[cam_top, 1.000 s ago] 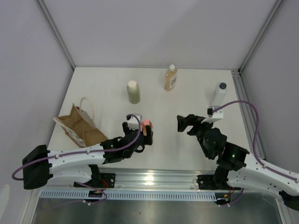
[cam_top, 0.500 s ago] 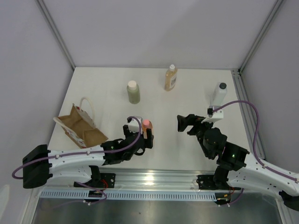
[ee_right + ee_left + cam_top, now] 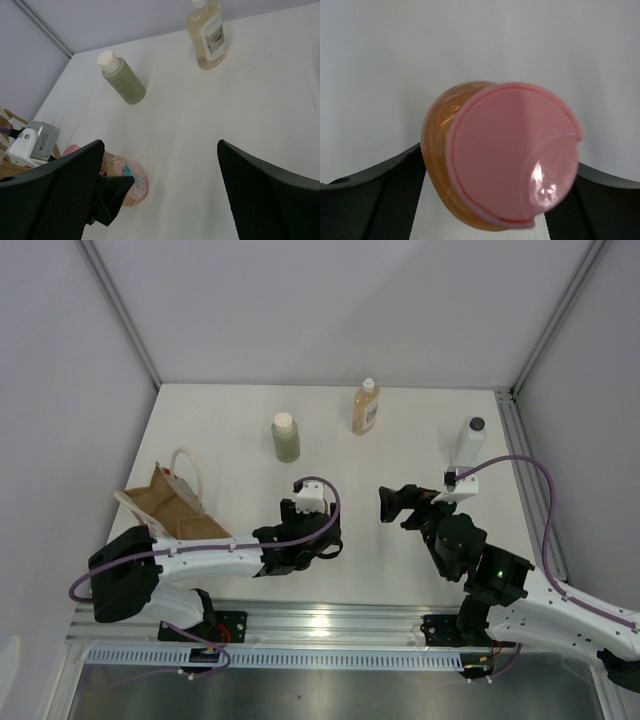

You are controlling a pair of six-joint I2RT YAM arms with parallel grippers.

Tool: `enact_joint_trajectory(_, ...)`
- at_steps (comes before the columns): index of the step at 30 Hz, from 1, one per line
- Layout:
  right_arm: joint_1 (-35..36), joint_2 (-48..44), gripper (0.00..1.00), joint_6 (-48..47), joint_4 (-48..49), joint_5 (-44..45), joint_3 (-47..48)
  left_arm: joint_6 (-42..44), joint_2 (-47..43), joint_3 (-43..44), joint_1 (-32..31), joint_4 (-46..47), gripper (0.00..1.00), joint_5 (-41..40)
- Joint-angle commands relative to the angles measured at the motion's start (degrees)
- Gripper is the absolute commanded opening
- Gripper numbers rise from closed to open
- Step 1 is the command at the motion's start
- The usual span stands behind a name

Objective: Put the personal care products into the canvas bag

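My left gripper (image 3: 322, 536) is closing on the orange bottle with the pink cap (image 3: 510, 160), one black finger on each side. The top view hides this bottle under the wrist. The right wrist view shows it standing upright on the table (image 3: 129, 183). My right gripper (image 3: 392, 505) is open and empty to the right of it. The olive-green bottle (image 3: 286, 437), the amber bottle (image 3: 366, 408) and the white bottle (image 3: 468, 445) stand along the far side. The tan canvas bag (image 3: 175, 512) lies at the left with its mouth open and its cream handles toward the back.
The white table (image 3: 240, 405) is closed in by grey walls at the back and left. A metal rail (image 3: 515, 440) runs along its right edge, close to the white bottle. The arm bases sit on the aluminium frame at the near edge.
My left wrist has swung to the right and turned over the orange bottle, so the pink cap no longer shows from above. The right arm and the other bottles have not moved.
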Motion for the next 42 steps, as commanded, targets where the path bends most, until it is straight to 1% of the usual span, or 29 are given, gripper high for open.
enact_joint_trajectory(1, -0.2, -0.6, 0.99, 0.2, 1.9, 0.0, 0.0, -2.1, 0.4, 0.5, 0.4, 0.7, 0.83, -2.7)
enact_joint_trajectory(5, -0.2, -0.5, 0.99, 0.2, 1.9, 0.0, 0.0, -1.0, 0.3, -0.7, 0.4, 2.7, 0.8, -3.2)
enact_joint_trajectory(6, -0.3, -0.4, 0.99, 0.2, 2.0, 0.1, -0.1, 1.2, 0.0, -2.5, 0.4, 6.9, 0.8, -2.5)
enact_joint_trajectory(8, -0.3, -0.3, 0.99, 0.2, 2.1, 0.2, -0.1, 3.2, -0.4, -4.2, 0.5, 11.7, 0.78, -0.7)
enact_joint_trajectory(10, -0.3, -0.1, 0.99, 0.1, 2.1, 0.2, -0.1, 3.5, -0.7, -6.0, 0.4, 14.6, 0.75, -0.3)
enact_joint_trajectory(11, -0.4, 0.0, 0.99, 0.2, 2.1, 0.2, -0.1, 3.5, -0.5, -6.0, 0.4, 14.9, 0.71, -0.4)
enact_joint_trajectory(12, -0.4, 0.0, 0.99, 0.1, 2.1, 0.1, -0.2, 3.4, 0.0, -6.0, 0.4, 14.9, 0.7, -0.7)
enact_joint_trajectory(19, -0.6, 0.2, 0.99, 0.2, 2.1, 0.1, -0.1, 3.6, 3.1, -4.9, 0.5, 15.6, 0.72, -3.1)
enact_joint_trajectory(21, -0.6, 0.0, 0.99, 0.1, 2.1, 0.2, -0.1, 3.8, 4.0, -3.9, 0.6, 15.0, 0.68, -3.5)
enact_joint_trajectory(22, -0.6, 0.0, 0.99, 0.2, 2.1, 0.3, -0.2, 3.9, 4.5, -3.2, 0.6, 14.8, 0.55, -3.8)
enact_joint_trajectory(24, -0.6, 0.0, 0.99, 0.1, 2.1, 0.3, -0.2, 3.5, 5.3, -2.6, 0.6, 14.4, 0.35, -4.3)
enact_joint_trajectory(25, -0.6, 0.0, 0.99, 0.1, 2.1, 0.3, -0.2, 3.5, 5.3, -2.4, 0.5, 14.2, 0.18, -4.6)
enact_joint_trajectory(27, -0.6, 0.1, 0.99, 0.2, 2.1, 0.0, -0.2, 3.0, 4.7, -2.4, 0.6, 13.1, 0.03, -4.6)
enact_joint_trajectory(28, -0.7, 0.0, 0.99, 0.2, 2.0, 0.0, -0.2, 2.6, 4.3, -1.3, 0.6, 10.2, 0.01, -5.0)
enact_joint_trajectory(31, -0.7, 0.0, 0.99, 0.3, 1.9, -0.2, -0.1, 2.7, 0.6, -0.2, 0.5, 5.4, 0.01, -7.3)
enact_joint_trajectory(35, -0.8, 0.0, 0.98, 0.5, 1.8, -0.3, -0.1, 3.9, -5.2, 0.2, 0.6, 1.6, 0.01, -10.7)
enact_joint_trajectory(39, -0.8, -0.4, 0.98, 0.8, 1.7, -0.9, 0.0, 2.8, -11.1, -1.1, 0.5, -2.7, 0.0, -12.2)
enact_joint_trajectory(40, -0.8, -0.5, 0.98, 0.9, 1.7, -1.0, 0.0, 2.6, -11.9, -1.1, 0.5, -2.8, 0.0, -12.5)
enact_joint_trajectory(42, -0.9, -0.5, 0.98, 0.9, 1.8, -1.3, 0.0, 1.5, -13.5, -1.1, 0.6, -5.9, 0.01, -14.2)
